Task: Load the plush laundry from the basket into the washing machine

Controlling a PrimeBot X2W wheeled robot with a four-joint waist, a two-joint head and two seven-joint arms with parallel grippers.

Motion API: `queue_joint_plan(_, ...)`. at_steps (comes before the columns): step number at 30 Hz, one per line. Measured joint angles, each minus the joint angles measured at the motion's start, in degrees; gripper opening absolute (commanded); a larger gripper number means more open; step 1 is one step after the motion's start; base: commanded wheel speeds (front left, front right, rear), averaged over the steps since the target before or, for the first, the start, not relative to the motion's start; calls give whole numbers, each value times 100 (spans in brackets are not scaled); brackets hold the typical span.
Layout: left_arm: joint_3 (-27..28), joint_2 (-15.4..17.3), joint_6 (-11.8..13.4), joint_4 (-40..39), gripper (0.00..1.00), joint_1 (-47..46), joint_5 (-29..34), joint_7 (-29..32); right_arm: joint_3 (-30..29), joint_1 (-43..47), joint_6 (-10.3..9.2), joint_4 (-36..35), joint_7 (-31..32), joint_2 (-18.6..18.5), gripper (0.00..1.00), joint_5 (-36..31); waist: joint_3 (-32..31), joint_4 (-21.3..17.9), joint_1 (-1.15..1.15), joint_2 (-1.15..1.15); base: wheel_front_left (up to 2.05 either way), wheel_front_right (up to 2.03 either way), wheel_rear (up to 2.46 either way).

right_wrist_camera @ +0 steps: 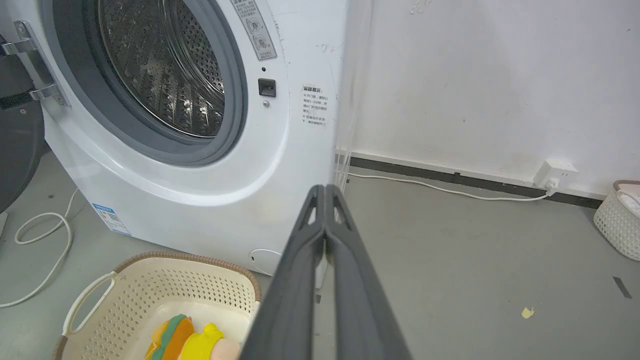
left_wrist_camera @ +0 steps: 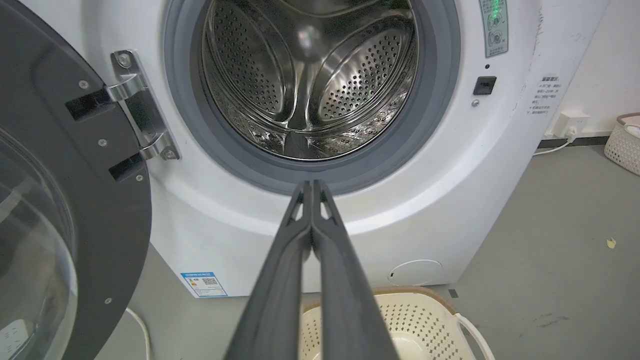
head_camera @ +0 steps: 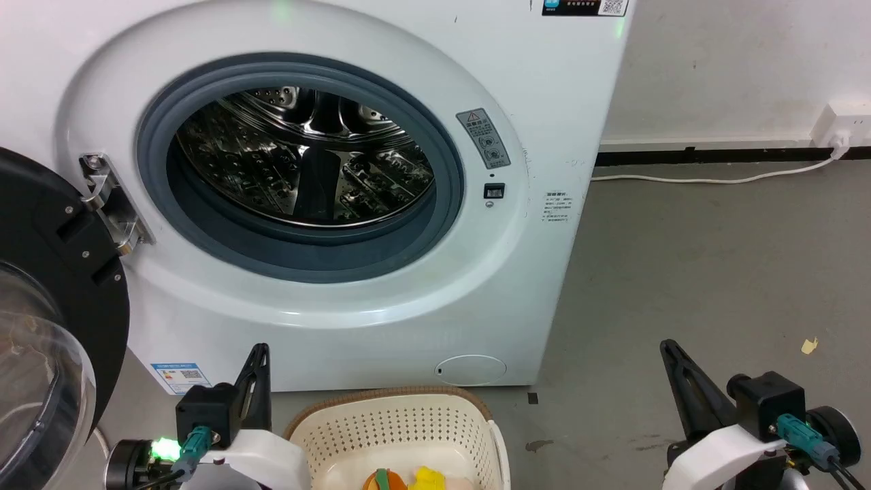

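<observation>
The white washing machine (head_camera: 408, 286) stands ahead with its black-framed door (head_camera: 61, 286) swung open to the left and its steel drum (head_camera: 306, 156) bare. The cream basket (head_camera: 395, 425) sits on the floor in front of it. Inside lie an orange plush with green trim (right_wrist_camera: 172, 332) and a yellow plush with a peach-pink part (right_wrist_camera: 207, 342). My left gripper (left_wrist_camera: 312, 186) is shut and empty, left of the basket, pointing at the drum opening. My right gripper (right_wrist_camera: 325, 189) is shut and empty, right of the basket, aimed past the washer's corner.
A white cable (head_camera: 708, 179) runs along the floor to a wall socket (head_camera: 840, 129) at the right. Another cable (right_wrist_camera: 40, 240) loops on the floor below the door. A second white basket (right_wrist_camera: 617, 220) stands far right. Small scraps (head_camera: 808, 346) lie on the grey floor.
</observation>
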Motion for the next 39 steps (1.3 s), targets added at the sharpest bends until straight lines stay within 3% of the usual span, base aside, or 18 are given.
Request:
queue_joint_plan(9, 0, 0, 0, 0, 0, 0, 0, 0, 1, 0, 0, 0, 0, 0, 0, 0, 0, 0, 0, 0, 0, 0, 0)
queue_joint_plan(10, 0, 0, 0, 0, 100, 0, 0, 0, 0, 0, 0, 0, 0, 0, 100, 0, 0, 0, 0, 0, 0, 0, 0)
queue_joint_plan(28, -90, 0, 8, 2, 100, 3, -2, -105, -46, 1, 0, -1, -94, 0, 100, 67, 130, -31, 0, 0, 0, 0, 0)
queue_joint_plan(39, -301, 74, -63, 511, 100, -263, 8, -277, -9, -192, 0, -156, -270, -1, 100, 227, 668, -217, 1, 0, 0, 0, 0)
